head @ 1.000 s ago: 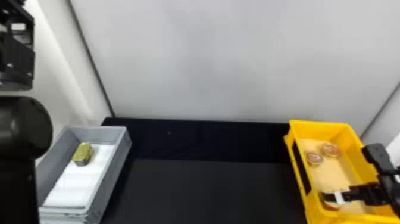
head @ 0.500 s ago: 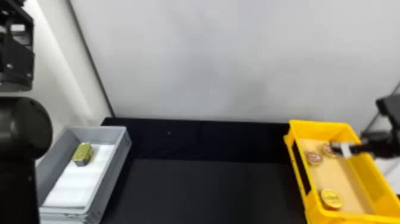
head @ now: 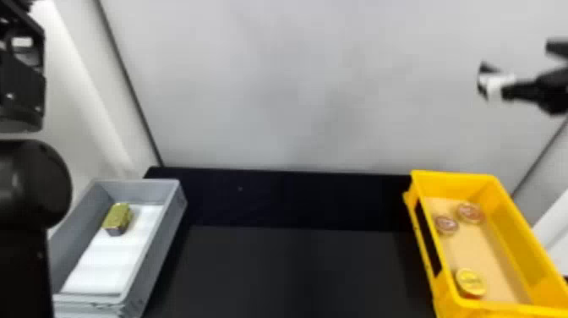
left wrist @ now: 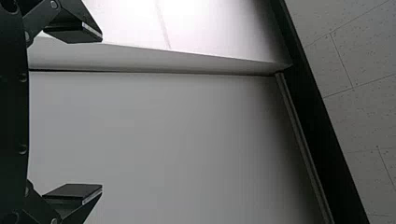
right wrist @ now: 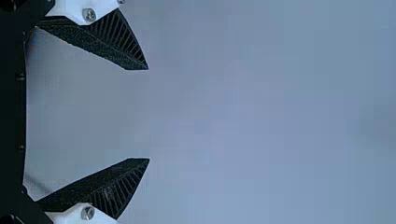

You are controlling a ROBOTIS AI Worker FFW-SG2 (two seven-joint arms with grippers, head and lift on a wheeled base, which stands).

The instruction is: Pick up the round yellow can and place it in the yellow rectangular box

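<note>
Up and away from the yellow rectangular box goes the right gripper: a second ago it was down by the near end, and now it hangs high above the box against the pale wall. In the right wrist view the right gripper is released, its two fingers spread well apart with only wall between them.

The round yellow can sits on the tan floor inside the yellow box, near the near left corner. Two reddish round cans lie near each other toward the far end.

At left, a gray box on the black counter holds a gold rectangular tin on a white sheet. The left gripper is parked facing a wall, fingers wide apart.
</note>
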